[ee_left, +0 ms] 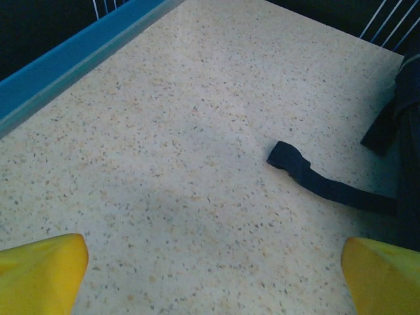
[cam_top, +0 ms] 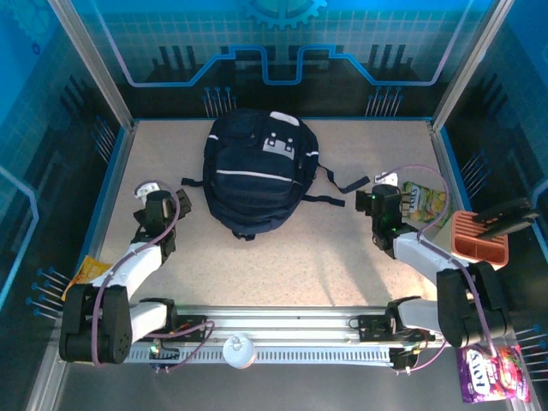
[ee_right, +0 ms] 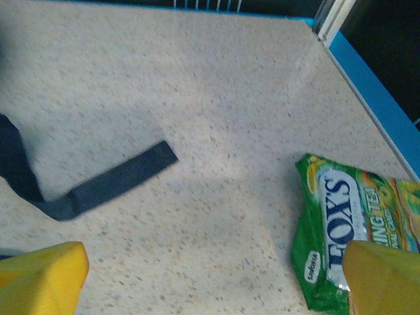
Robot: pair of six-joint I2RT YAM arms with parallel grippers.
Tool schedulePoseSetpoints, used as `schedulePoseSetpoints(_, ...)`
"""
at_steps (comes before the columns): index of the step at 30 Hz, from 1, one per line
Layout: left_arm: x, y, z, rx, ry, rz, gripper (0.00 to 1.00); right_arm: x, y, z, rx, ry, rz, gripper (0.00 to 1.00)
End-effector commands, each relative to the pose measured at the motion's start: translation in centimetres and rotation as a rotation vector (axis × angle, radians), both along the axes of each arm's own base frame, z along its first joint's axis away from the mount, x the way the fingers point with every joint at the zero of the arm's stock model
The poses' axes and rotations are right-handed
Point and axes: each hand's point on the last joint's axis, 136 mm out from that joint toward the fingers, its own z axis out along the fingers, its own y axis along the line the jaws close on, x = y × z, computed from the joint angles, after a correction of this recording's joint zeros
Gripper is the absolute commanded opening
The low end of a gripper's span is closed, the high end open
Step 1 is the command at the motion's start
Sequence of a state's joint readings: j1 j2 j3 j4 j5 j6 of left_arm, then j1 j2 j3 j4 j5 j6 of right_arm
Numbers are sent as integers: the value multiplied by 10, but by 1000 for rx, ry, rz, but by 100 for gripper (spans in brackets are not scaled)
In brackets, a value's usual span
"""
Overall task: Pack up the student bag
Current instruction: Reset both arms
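A speckled beige counter [cam_top: 291, 257] sits inside blue-lit walls. Nearest, both arms reach forward from their bases, forearms low over the surface. The left hand [ee_left: 213, 282] and right hand [ee_right: 216, 279] each have their fingers spread wide, with nothing between them. The student bag [cam_top: 255, 171] lies between them and slightly beyond, its long axis running near to far. The left hand looks the nearer to it, while the right hangs beside a green candy packet [ee_right: 341, 223].

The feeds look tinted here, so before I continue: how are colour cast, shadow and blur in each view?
Top external: blue cast from the walls, student bag sharp. Left wrist: crisp, a dim shadow lies across the table near the strap end. Right wrist: slightly blurred, flat strap and Fox's packet look soft.
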State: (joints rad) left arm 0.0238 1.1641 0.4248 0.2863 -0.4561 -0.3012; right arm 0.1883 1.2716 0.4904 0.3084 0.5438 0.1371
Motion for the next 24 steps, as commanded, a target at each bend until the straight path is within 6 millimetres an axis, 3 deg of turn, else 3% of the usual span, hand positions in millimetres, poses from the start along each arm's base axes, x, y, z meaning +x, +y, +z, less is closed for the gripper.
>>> schedulePoseSetpoints(1,14,1,7,61,-67,-50,99,4,-9,-6,42,-38,8,100)
schedulePoseSetpoints(6,31,-20,-4,52,-64,-198,99,12,2,8,32,-159,126,100)
schedulePoseSetpoints(10,38,-33,3,51,-162,-274,99,16,13,17,37,-248,217,100)
schedulePoseSetpoints(17,50,-38,-4,70,-173,-318,99,22,27,-7,80,-291,316,100)
schedulePoseSetpoints(24,51,-40,-4,75,-172,-324,99,30,37,-12,79,-235,365,100)
